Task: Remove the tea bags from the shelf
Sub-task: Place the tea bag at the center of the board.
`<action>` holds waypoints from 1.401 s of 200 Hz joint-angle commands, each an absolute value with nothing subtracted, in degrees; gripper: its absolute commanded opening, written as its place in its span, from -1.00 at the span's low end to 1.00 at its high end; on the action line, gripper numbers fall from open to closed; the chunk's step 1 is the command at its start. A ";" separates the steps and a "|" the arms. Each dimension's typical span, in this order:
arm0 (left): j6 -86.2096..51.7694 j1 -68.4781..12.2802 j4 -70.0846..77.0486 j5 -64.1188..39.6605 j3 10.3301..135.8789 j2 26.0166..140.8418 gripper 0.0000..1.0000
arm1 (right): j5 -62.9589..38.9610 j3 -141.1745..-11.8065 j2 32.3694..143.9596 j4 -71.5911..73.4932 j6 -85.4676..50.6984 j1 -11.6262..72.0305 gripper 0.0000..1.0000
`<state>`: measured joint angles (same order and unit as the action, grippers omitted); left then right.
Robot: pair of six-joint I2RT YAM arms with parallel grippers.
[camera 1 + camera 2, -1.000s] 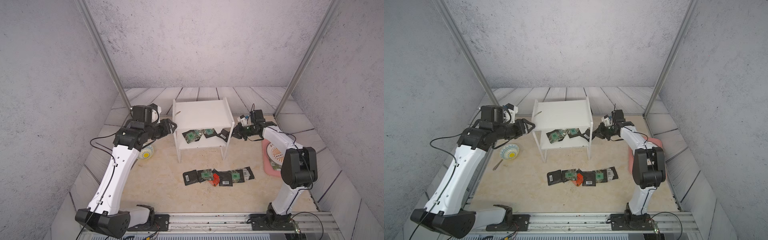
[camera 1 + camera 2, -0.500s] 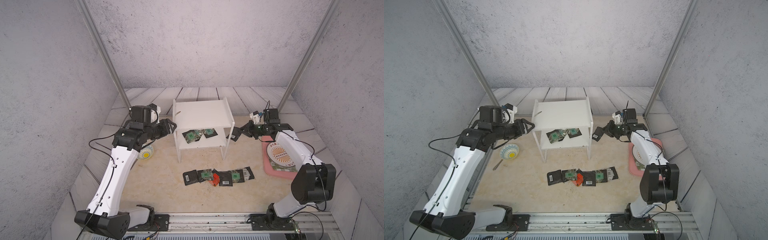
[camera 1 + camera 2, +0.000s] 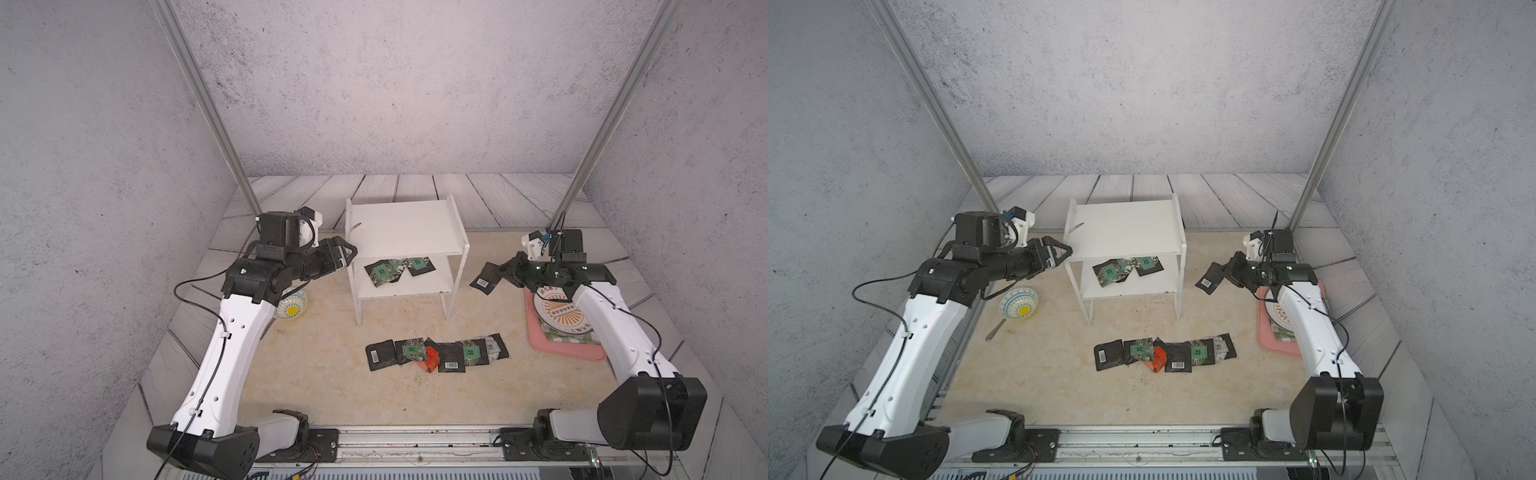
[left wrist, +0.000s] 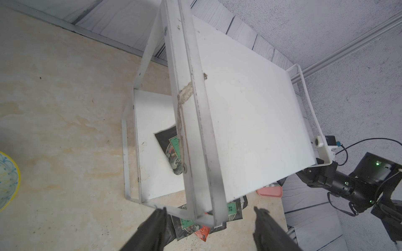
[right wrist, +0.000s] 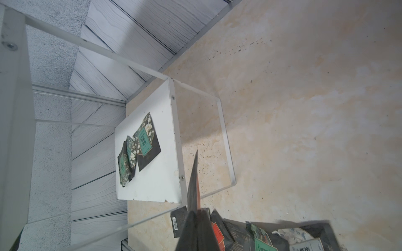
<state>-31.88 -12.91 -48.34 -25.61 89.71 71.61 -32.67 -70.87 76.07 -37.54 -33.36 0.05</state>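
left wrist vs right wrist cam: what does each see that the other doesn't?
Left wrist only: the bowl, a sliver of the pink tray, the right arm and the open left gripper.
Right wrist only: the right gripper shut on a tea bag, seen edge-on.
Both: the shelf with tea bags on its lower board, and the tea bag pile on the table.

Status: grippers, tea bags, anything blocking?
Left gripper open at shelf side. Right gripper shut on barcode tea bag, off shelf. Tea bags lie on lower board. No obstruction seen.
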 commanded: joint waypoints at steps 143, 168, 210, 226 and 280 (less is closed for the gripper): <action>-31.60 -12.48 -45.51 -31.13 85.49 66.33 0.41 | -18.02 -40.94 65.36 -33.76 -36.25 -10.68 -0.83; -31.53 -12.48 -45.61 -31.21 83.93 65.02 0.41 | -17.61 -37.45 64.94 -29.12 -36.61 -11.12 -0.82; -31.79 -12.48 -45.62 -31.34 81.58 63.81 0.41 | -15.50 -34.91 62.23 -26.41 -36.06 -11.16 -0.79; -31.78 -12.48 -45.65 -31.39 81.36 63.81 0.41 | -14.01 -34.35 61.45 -25.56 -36.26 -11.16 -0.77; -31.71 -12.48 -46.09 -31.21 80.66 63.48 0.40 | -13.75 -33.36 65.01 -23.49 -34.94 -12.74 -0.57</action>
